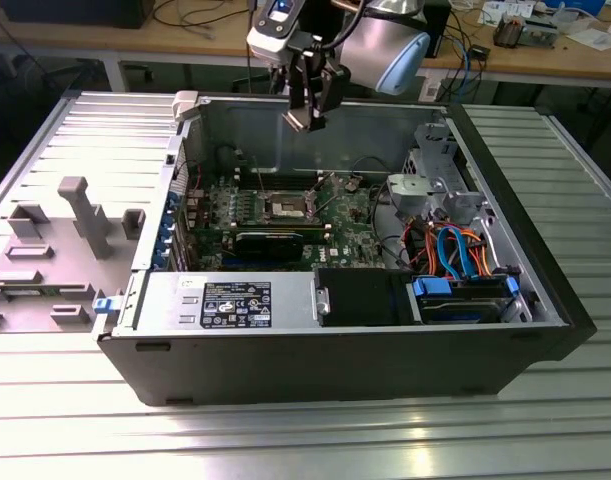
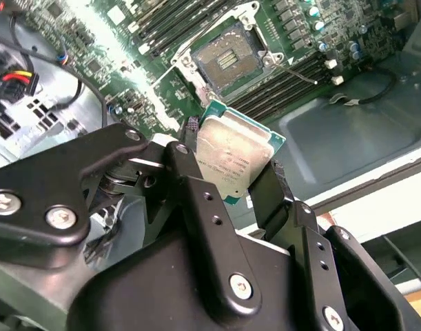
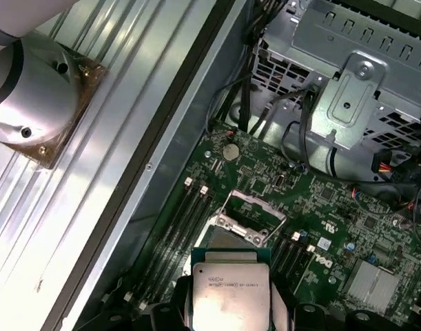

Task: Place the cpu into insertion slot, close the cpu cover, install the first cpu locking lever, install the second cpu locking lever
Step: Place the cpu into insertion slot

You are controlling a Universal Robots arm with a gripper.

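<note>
The gripper (image 1: 310, 116) hangs over the open computer case (image 1: 405, 350), up near its far wall in the exterior view. Its two black fingers (image 2: 196, 186) are pinched on the cpu (image 2: 234, 155), one on each opposite edge, with the pale face turned to the camera in both wrist views. The chip is up in the air, well clear of the green circuit board (image 3: 334, 207). Below it sits the insertion slot (image 2: 227, 58), dark contacts bare. The cpu cover (image 3: 250, 215) looks swung up off the socket, though that's hard to call from this angle.
</note>
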